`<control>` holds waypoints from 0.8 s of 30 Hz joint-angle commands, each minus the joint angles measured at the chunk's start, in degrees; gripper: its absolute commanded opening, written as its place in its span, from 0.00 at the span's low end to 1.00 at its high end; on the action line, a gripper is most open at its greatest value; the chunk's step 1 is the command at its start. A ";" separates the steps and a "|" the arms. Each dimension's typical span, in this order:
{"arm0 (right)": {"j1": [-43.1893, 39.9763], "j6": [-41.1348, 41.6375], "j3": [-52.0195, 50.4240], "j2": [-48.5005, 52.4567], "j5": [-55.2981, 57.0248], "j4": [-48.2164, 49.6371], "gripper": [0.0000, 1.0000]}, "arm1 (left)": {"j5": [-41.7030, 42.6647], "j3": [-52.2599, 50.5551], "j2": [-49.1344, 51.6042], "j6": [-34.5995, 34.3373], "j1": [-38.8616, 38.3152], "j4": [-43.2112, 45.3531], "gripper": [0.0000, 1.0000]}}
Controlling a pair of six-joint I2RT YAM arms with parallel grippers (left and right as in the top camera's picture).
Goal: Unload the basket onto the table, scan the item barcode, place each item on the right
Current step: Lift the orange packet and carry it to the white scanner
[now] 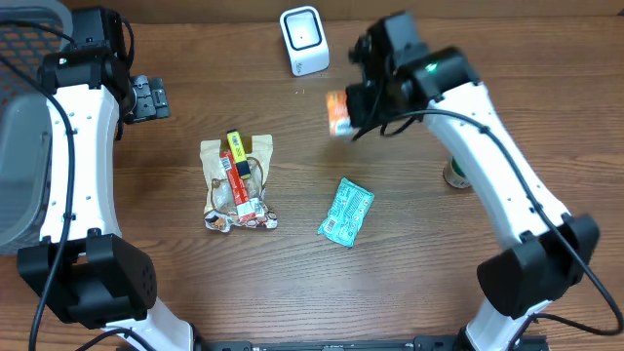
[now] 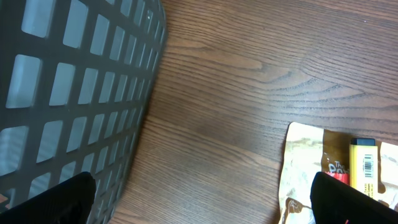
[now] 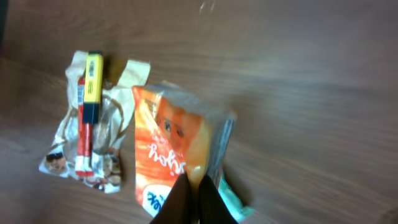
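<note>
An orange snack pouch [image 1: 338,114] hangs in the air just right of and below the white barcode scanner [image 1: 304,41] at the table's back edge. My right gripper [image 1: 353,107] is shut on it. In the right wrist view the black fingertips of the right gripper [image 3: 198,193] pinch the pouch's [image 3: 168,143] lower edge. My left gripper [image 1: 151,97] hovers at the back left beside the basket. It is open, and in its own view the left gripper [image 2: 202,202] has only bare wood between its fingers.
A grey mesh basket [image 1: 24,146] fills the left edge and shows as the basket [image 2: 74,93] in the left wrist view. A beige snack bag [image 1: 237,182] with a yellow and a red item on it lies mid-table. A teal packet [image 1: 347,211] and a green-white object [image 1: 456,175] lie to the right.
</note>
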 commanded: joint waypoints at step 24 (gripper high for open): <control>-0.09 -49.09 12.48 12.87 24.52 38.99 0.04 | -0.33 0.94 -0.15 1.07 0.09 0.20 0.99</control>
